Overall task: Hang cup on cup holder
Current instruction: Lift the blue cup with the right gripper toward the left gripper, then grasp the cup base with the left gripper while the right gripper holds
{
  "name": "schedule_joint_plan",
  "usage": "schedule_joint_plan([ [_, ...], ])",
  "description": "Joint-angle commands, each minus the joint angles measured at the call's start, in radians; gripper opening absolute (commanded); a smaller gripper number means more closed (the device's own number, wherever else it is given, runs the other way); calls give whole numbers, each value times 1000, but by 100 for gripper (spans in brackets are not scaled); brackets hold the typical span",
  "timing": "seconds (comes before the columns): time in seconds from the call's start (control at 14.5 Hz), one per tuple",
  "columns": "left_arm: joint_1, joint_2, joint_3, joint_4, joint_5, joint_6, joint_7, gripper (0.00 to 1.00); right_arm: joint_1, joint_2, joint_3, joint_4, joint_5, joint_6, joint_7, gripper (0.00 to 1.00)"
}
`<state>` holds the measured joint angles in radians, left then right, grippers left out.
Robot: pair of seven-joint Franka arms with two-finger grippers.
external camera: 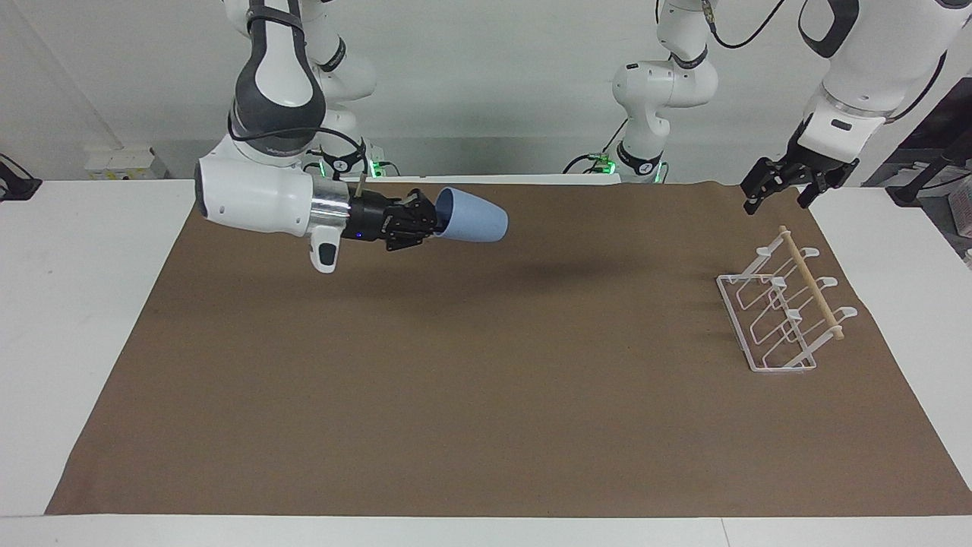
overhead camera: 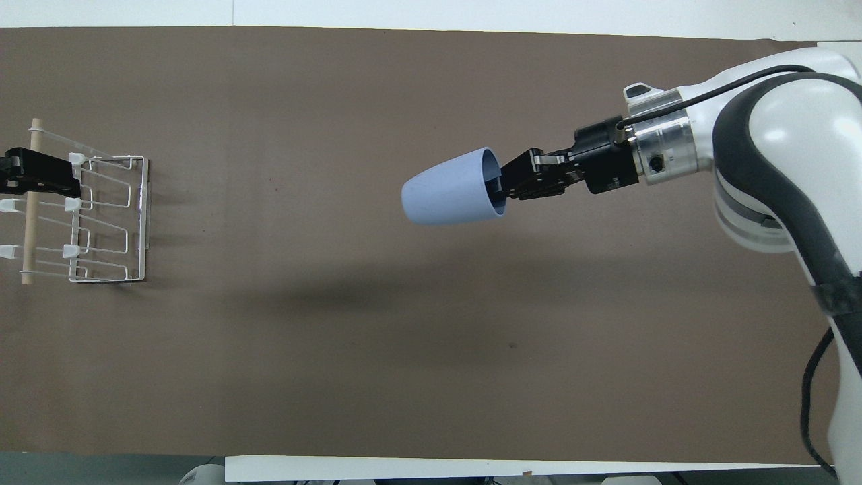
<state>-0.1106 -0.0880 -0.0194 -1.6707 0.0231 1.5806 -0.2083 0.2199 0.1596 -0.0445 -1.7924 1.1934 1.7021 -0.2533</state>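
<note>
Currently, right pincer (external camera: 425, 220) is gripping the cup (external camera: 471, 216) by its rim; swinging risks slippage. Left pincer (external camera: 778, 184) is waiting released.

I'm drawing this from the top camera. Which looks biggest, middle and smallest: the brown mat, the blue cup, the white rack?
1. Brown mat, biggest by far.
2. White rack.
3. Blue cup, smallest, though it is raised in the right gripper, nearer the camera, so it looks bigger than it is.

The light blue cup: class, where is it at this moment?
The light blue cup is in the air, lying sideways in the right gripper over the brown mat, toward the right arm's end, well apart from the white wire cup holder.
</note>
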Motion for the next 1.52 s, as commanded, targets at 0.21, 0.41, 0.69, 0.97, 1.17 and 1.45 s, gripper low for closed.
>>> schedule_joint_plan([
  [0.21,-138,-24,-7,-20,-89,57,-559,100,191,-55,-1,-108,357,276,60,0],
  [0.41,-231,-18,-7,-12,-106,125,-923,100,257,-54,-1,-111,399,367,69,0],
  [0.69,-267,-4,-5,15,-185,217,-1248,100,260,-54,0,-116,399,366,74,0],
  [0.97,-282,14,-49,26,-201,281,-1427,100,259,-54,-1,-116,399,361,91,0],
  [1.17,-282,25,-60,31,-322,317,-1481,99,260,-54,-1,-120,399,361,104,0],
  [1.45,-311,47,-63,17,-333,368,-1527,99,260,-51,-1,-136,399,360,103,0],
])
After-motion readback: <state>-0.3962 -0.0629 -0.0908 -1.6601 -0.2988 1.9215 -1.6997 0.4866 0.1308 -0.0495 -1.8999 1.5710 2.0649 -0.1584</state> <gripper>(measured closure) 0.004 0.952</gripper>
